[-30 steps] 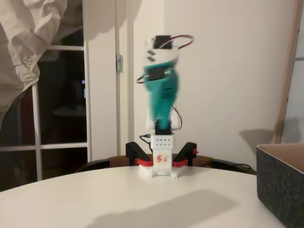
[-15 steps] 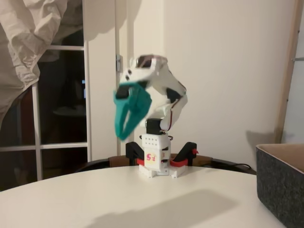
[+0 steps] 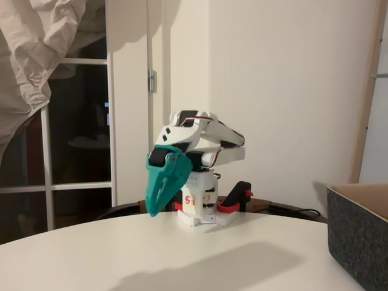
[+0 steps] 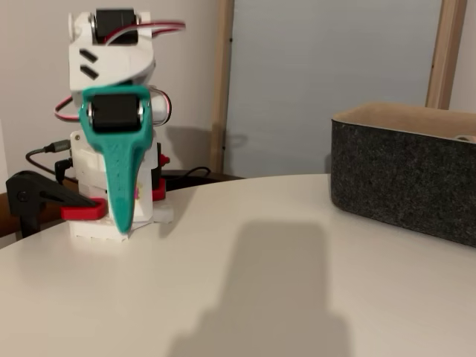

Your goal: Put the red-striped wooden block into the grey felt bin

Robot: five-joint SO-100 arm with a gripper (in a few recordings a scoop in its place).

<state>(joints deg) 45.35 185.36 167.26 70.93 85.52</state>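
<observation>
I sit folded low over my white base [image 3: 197,209] at the far side of the round white table [image 3: 182,254], my upper links stacked nearly flat above it and my teal pincer [image 3: 154,206] hanging nose-down to the left of the base in one fixed view; in the other fixed view the same pincer [image 4: 123,223] slants down in front of the base, its tip well above the tabletop. My two fingers lie together along their whole length, with nothing between them. A black and red clamp [image 4: 44,201] grips the table edge beside my base, and a second one [image 3: 236,200] shows on the base's other side. The grey felt bin [image 4: 405,178] stands well apart from me on the table, upright, its charcoal wall facing the camera and a strip of tan lining showing at the rim; in one fixed view only its corner [image 3: 361,239] enters at the right edge. I cannot tell where the red-striped wooden block is
</observation>
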